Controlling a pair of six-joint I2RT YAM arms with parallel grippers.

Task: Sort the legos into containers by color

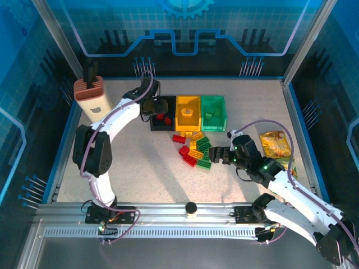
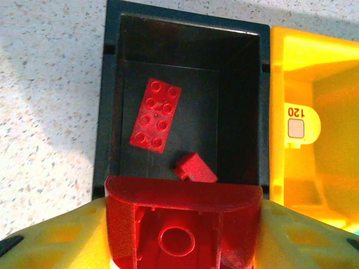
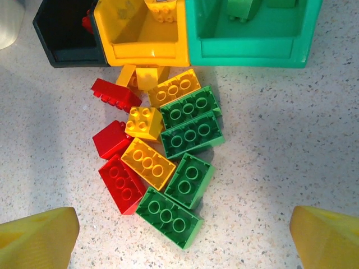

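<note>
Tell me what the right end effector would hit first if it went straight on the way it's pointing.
Probably the green lego lying nearest it among the loose ones. The open right end effector points straight at that one, though depth is hard to judge.

in a touching row at far centre of the tabletop (image 1: 140, 168): left bin (image 2: 235, 101), middle bin (image 1: 180, 115), right bin (image 1: 220, 115). just before them, brick pile (image 1: 196, 150). inside the left bin, two loose bricks (image 2: 155, 115); above it, left pincer (image 1: 153, 106) around a held brick (image 2: 179, 218). right of the pile, right pincer (image 1: 213, 156).
</note>
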